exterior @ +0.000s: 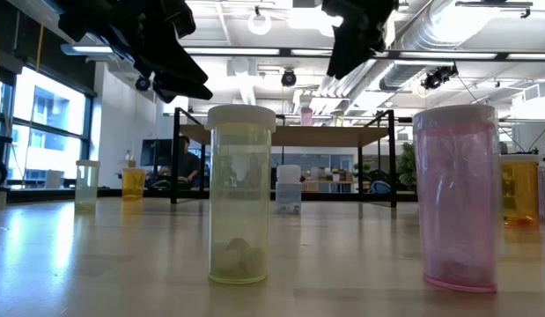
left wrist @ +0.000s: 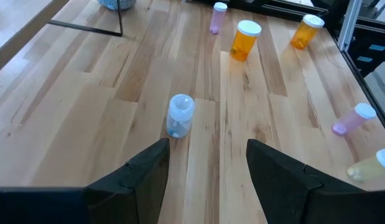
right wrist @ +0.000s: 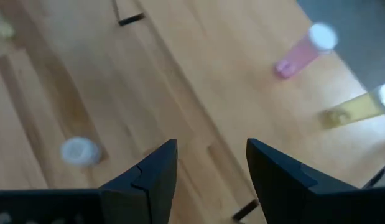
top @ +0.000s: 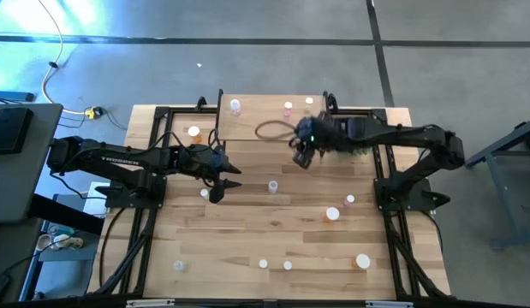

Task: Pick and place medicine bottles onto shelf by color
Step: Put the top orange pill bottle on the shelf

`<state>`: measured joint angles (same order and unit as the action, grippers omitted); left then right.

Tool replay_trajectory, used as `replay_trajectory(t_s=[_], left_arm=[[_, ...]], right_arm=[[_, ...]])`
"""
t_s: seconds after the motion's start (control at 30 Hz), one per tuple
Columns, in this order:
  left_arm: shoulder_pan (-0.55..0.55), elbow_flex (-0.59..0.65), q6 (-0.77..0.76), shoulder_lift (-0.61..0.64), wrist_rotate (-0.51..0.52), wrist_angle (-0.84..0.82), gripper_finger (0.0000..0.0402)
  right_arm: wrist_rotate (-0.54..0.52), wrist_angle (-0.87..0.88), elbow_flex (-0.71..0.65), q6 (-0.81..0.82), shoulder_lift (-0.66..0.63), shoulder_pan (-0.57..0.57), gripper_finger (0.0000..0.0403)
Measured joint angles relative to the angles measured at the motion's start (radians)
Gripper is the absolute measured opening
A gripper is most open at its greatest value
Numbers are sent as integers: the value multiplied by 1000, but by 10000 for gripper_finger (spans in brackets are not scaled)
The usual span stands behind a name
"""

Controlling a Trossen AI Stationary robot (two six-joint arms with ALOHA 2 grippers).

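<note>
Pale-yellow, pink, orange and clear plastic medicine bottles, all tiny cylinders with round white caps, scattered over the light-wood tabletop (top: 247, 231). Clear bottle (top: 272, 186) upright near the tabletop's middle, just ahead of the left gripper (top: 226, 181); same bottle (left wrist: 180, 115) seen between and beyond the two dark fingers (left wrist: 139, 177), untouched. Orange bottles (left wrist: 244, 40) and a pink bottle (left wrist: 217, 17) farther off toward the tabletop's right edge. Yellow-green bottle (exterior: 240, 194) and pink bottle (exterior: 456, 198) standing close to the front edge, each with small contents at the bottom. Three bottles already up on the small light-wood shelf (top: 256, 124) at the tabletop's far edge: a clear one (top: 235, 106) near its left corner, a pink one (top: 288, 108) and a pale one (top: 308, 102) toward its right corner. One orange bottle (top: 194, 133) on the tabletop just beside the shelf's left edge.

Left gripper hanging over the tabletop's left-centre, jaws apart, nothing between them. Right gripper (top: 301, 154) hovering by the shelf's front right corner, jaws apart and empty too, pink and yellow bottles on the shelf visible ahead past its fingers (right wrist: 142, 177).

Open wood between the two grippers and across the middle band; front edge more crowded with caps.
</note>
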<state>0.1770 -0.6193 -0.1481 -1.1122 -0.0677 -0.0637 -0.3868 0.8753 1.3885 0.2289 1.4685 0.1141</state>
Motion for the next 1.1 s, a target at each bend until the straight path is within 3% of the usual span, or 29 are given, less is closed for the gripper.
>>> replay_trajectory(t_s=[0.27,0.4,0.6,0.83,1.1], left_arm=[[0,0,2,0,9,1,215],[-1,-1,-1,0,117,-27,239],[0,-70,-56,0,246,-229,282],[-1,-198,-94,0,226,-516,290],[-1,-221,-192,33,279,-775,287]], right_arm=[[-149,-6,-158,177,-45,-211,183],[-235,-11,-230,279,-68,-299,183],[-312,0,-319,441,-105,-393,183],[-349,10,-378,543,-137,-438,183],[-350,6,-390,557,-135,-438,183]])
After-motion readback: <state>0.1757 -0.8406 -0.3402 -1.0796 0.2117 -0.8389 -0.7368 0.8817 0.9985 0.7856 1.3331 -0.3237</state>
